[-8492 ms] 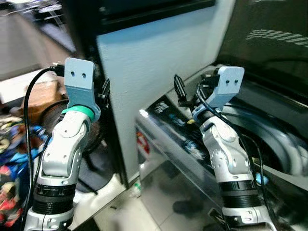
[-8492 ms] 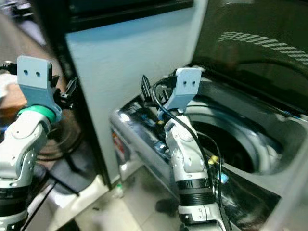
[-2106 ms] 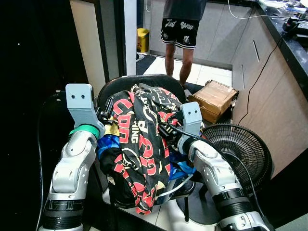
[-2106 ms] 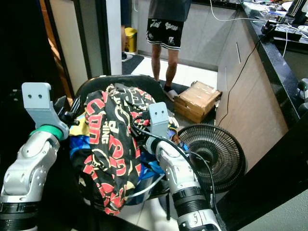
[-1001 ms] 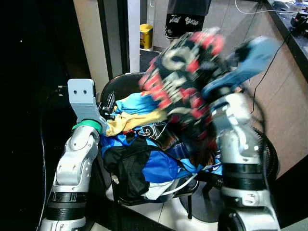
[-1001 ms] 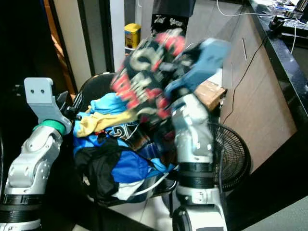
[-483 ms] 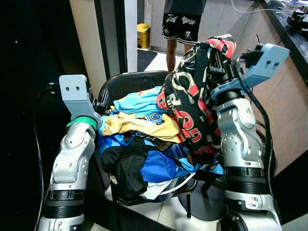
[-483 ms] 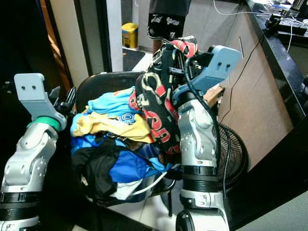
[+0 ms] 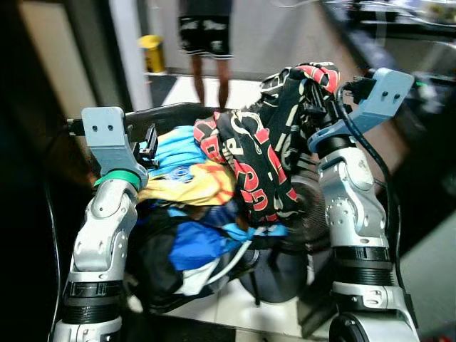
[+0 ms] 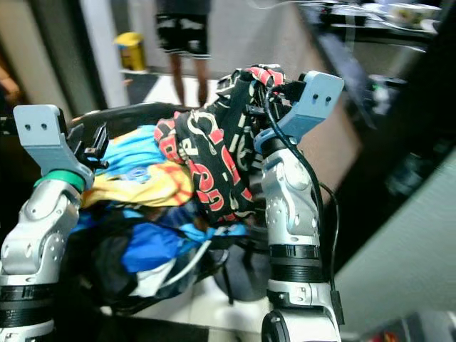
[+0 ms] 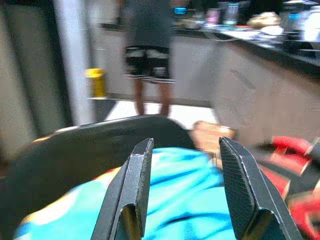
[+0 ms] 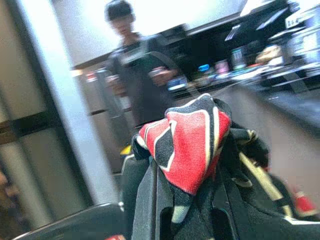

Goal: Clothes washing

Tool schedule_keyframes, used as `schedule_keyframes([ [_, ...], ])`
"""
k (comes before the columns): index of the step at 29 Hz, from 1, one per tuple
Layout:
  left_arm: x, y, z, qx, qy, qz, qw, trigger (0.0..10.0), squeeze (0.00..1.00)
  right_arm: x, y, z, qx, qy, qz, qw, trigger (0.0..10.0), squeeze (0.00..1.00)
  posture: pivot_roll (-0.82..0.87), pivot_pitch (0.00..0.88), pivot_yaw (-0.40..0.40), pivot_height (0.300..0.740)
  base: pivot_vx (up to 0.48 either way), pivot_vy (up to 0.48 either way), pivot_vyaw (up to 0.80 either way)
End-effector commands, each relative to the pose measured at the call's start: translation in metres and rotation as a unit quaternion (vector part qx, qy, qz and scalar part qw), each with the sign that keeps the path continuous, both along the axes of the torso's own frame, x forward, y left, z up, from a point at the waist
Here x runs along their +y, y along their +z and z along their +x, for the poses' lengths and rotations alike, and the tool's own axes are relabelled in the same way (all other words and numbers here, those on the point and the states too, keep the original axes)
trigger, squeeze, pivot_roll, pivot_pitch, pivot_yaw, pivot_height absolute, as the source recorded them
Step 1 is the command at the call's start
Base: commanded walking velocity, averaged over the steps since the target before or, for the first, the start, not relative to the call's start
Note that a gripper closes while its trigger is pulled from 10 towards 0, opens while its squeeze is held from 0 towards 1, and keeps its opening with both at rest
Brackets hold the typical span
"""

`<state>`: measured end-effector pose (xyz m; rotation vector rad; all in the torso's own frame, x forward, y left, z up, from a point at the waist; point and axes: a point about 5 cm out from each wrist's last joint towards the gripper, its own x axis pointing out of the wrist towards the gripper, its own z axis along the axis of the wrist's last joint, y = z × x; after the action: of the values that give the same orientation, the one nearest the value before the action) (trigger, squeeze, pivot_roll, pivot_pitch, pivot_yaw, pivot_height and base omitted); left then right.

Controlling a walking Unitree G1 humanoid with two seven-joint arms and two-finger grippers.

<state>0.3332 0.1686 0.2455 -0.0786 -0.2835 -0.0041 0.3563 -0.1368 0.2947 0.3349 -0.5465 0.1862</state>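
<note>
Right gripper (image 9: 313, 89) clamped on patterned garment (image 9: 267, 157), left gripper (image 11: 182, 192) apart above chair (image 11: 75, 145) clothes pile (image 9: 189, 214), person (image 9: 206, 32) beyond.

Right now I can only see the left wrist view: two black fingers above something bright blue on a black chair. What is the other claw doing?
Observer: The right claw is raised high on the right side of the chair. It is shut on a black and red patterned garment that hangs down from it.
Operator: Is there more laundry under the blue thing?
Observer: Yes. A yellow garment lies just below the bright blue top, with darker blue and black clothes heaped underneath.
</note>
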Motion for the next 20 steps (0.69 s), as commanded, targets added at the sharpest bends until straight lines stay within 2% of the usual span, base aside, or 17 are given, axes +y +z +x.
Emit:
schedule_keyframes([
  [1,-0.003,0.001,-0.001,-0.005,-0.007,0.001,1.000,10.0,0.00,0.002,0.006,-0.002,-0.016,0.010,0.005,1.000,10.0,0.00,0.11,0.013,0.029,0.740,0.000,0.000,-0.80],
  [2,-0.004,0.001,-0.001,-0.005,-0.010,0.002,1.000,10.0,0.00,0.005,0.003,-0.002,-0.007,0.047,0.021,0.999,10.0,0.00,0.11,0.013,0.029,0.740,0.000,0.000,-0.80],
  [3,-0.004,0.001,-0.001,-0.005,-0.010,0.002,1.000,10.0,0.00,0.005,0.003,-0.002,-0.007,0.047,0.021,0.999,10.0,0.00,0.11,0.013,0.029,0.740,0.000,0.000,-0.80],
  [4,-0.005,0.001,-0.001,-0.005,-0.013,0.002,1.000,10.0,0.00,0.010,0.001,-0.004,-0.002,0.118,0.054,0.991,10.0,0.00,0.11,0.008,0.038,0.740,0.000,0.000,-0.80],
  [5,-0.005,0.001,-0.001,-0.005,-0.013,0.002,1.000,10.0,0.00,0.010,0.001,-0.004,-0.002,0.118,0.054,0.991,10.0,0.00,0.11,0.008,0.038,0.740,0.000,0.000,-0.80],
  [6,-0.005,0.001,-0.001,-0.004,-0.015,0.002,1.000,10.0,0.00,0.013,0.000,-0.007,-0.003,0.170,0.078,0.982,10.0,0.00,0.11,0.008,0.038,0.740,0.000,0.000,-0.80],
  [7,-0.005,0.001,-0.001,-0.004,-0.015,0.002,1.000,10.0,0.00,0.013,0.000,-0.007,-0.003,0.170,0.078,0.982,10.0,0.00,0.11,0.008,0.038,0.740,0.000,0.000,-0.80],
  [9,-0.007,0.002,0.000,-0.004,-0.021,0.002,1.000,10.0,0.00,0.005,0.002,-0.028,-0.061,0.350,0.193,0.915,10.0,0.00,0.11,0.008,0.038,0.740,0.000,0.000,-0.80],
  [10,-0.007,0.002,0.000,-0.004,-0.021,0.002,1.000,10.0,0.00,0.005,0.002,-0.028,-0.061,0.350,0.193,0.915,10.0,0.00,0.11,0.008,0.038,0.740,0.000,0.000,-0.80],
  [11,-0.007,0.002,-0.001,-0.004,-0.023,0.002,1.000,10.0,0.00,0.001,0.001,-0.038,-0.091,0.401,0.226,0.883,10.0,0.00,0.11,0.008,0.039,0.740,0.000,0.000,-0.80],
  [12,-0.007,0.002,-0.001,-0.004,-0.023,0.002,1.000,10.0,0.00,0.001,0.001,-0.038,-0.091,0.401,0.226,0.883,10.0,0.00,0.11,0.008,0.039,0.740,0.000,0.000,-0.80],
  [13,-0.007,0.001,-0.001,-0.004,-0.024,0.002,1.000,10.0,0.00,-0.003,-0.002,-0.045,-0.109,0.433,0.249,0.859,10.0,0.00,0.11,0.008,0.039,0.740,0.000,0.000,-0.80],
  [14,-0.008,0.001,-0.001,-0.003,-0.025,0.002,1.000,10.0,0.00,-0.004,-0.005,-0.048,-0.116,0.446,0.259,0.849,10.0,0.00,0.11,0.008,0.039,0.740,0.000,0.000,-0.80],
  [15,-0.008,0.001,-0.001,-0.003,-0.025,0.002,1.000,10.0,0.00,-0.004,-0.005,-0.048,-0.116,0.446,0.259,0.849,10.0,0.00,0.11,0.008,0.039,0.740,0.000,0.000,-0.80],
  [16,-0.008,0.001,-0.001,-0.002,-0.027,0.003,1.000,10.0,0.00,-0.006,-0.009,-0.051,-0.126,0.460,0.275,0.835,10.0,0.00,0.11,0.008,0.039,0.740,0.000,0.000,-0.80],
  [18,-0.008,0.001,-0.001,-0.002,-0.027,0.003,1.000,10.0,0.00,-0.006,-0.009,-0.051,-0.126,0.460,0.275,0.835,10.0,0.00,0.11,0.008,0.039,0.740,0.000,0.000,-0.80],
  [20,-0.009,0.000,-0.001,0.000,-0.031,0.004,1.000,10.0,0.00,-0.013,-0.014,-0.054,-0.144,0.476,0.306,0.812,10.0,0.00,0.12,0.009,0.043,0.740,0.000,0.000,-0.80],
])
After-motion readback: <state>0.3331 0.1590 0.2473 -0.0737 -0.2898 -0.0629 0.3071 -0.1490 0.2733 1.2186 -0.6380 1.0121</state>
